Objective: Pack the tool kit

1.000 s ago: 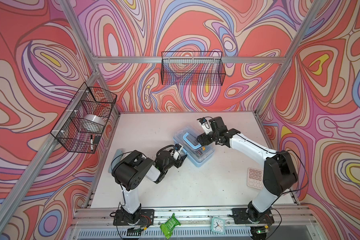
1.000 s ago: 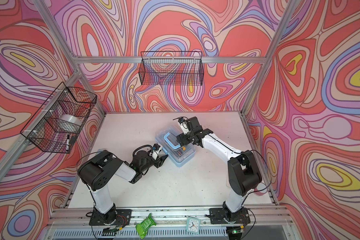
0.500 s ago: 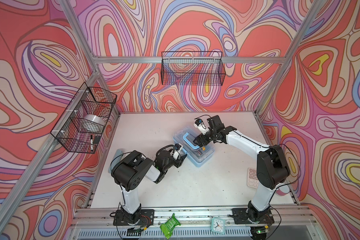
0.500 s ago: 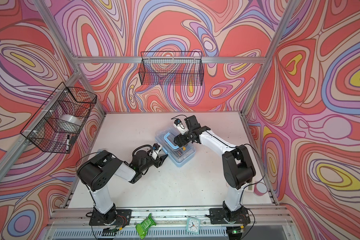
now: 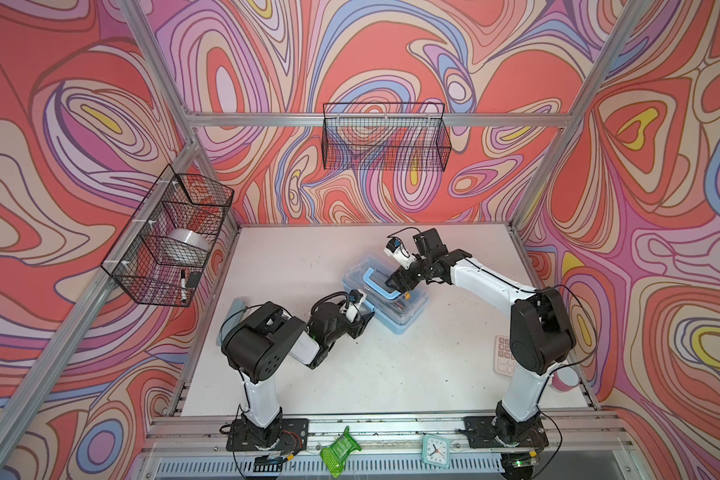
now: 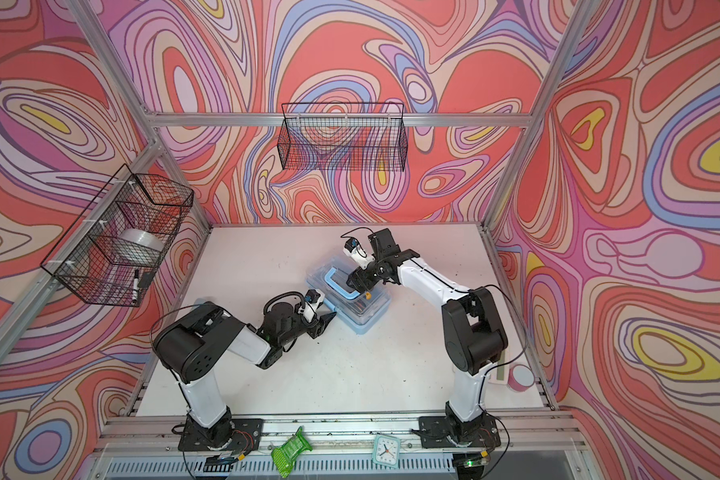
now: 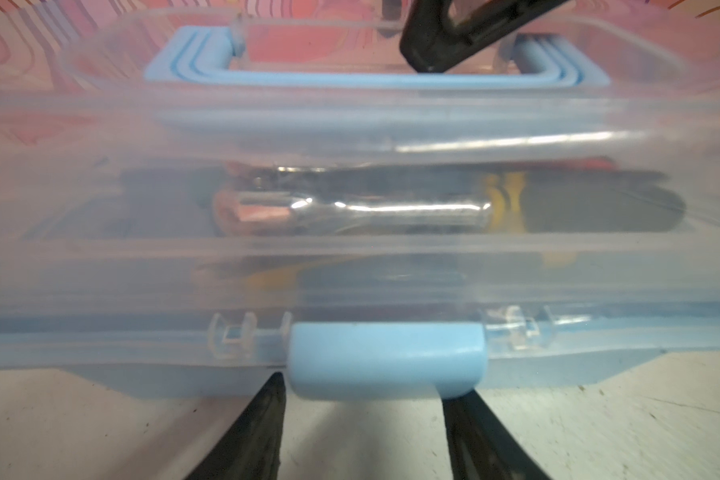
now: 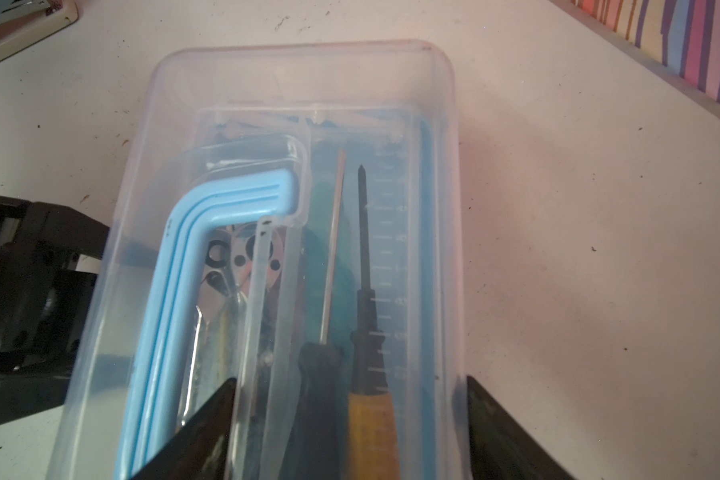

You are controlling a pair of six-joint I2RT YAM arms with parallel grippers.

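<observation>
**Right arm moves in over the lid while the left waits at the latch**

Over the last second the right arm has swung inward, its elbow drawing back from the right edge of the table [image 5: 350,374]. The right gripper [image 5: 398,284] has slid a little to the left and now sits low over the top of the box [image 5: 410,311]. Its jaws have drawn in slightly but stand wide apart and hold the lid. One finger is in the recess by the blue handle [image 8: 163,291] and the other is just past the box's long edge. The left arm has not moved. The left gripper [image 5: 366,322] is low on the table at the box's near-left side, with its jaws partly spread on either side of the blue latch [image 7: 387,359]. I cannot tell whether they pinch it. The box itself has shifted slightly to the left and lies near the middle of the table.

My judgement is that the packing proper is done and only the fastening is left, with the right gripper steadying the lid [image 8: 292,83] while the left works the latch.

The clear lid is on and the handle is folded flat against it. Through the plastic I can see:
- a silvery metal tool [image 7: 391,210]
- a yellow-handled screwdriver [image 8: 371,432]
- a black-handled screwdriver [image 8: 333,249] with a thin bright shaft

The rest of what is inside is blurred.

The wire basket [image 5: 142,286] on the left wall holds a roll of tape [image 5: 186,245] and a marker [image 5: 182,286]. The calculator [image 5: 503,353] lies outside the box at the near right, and the stapler [image 5: 233,309] at the left.
</observation>
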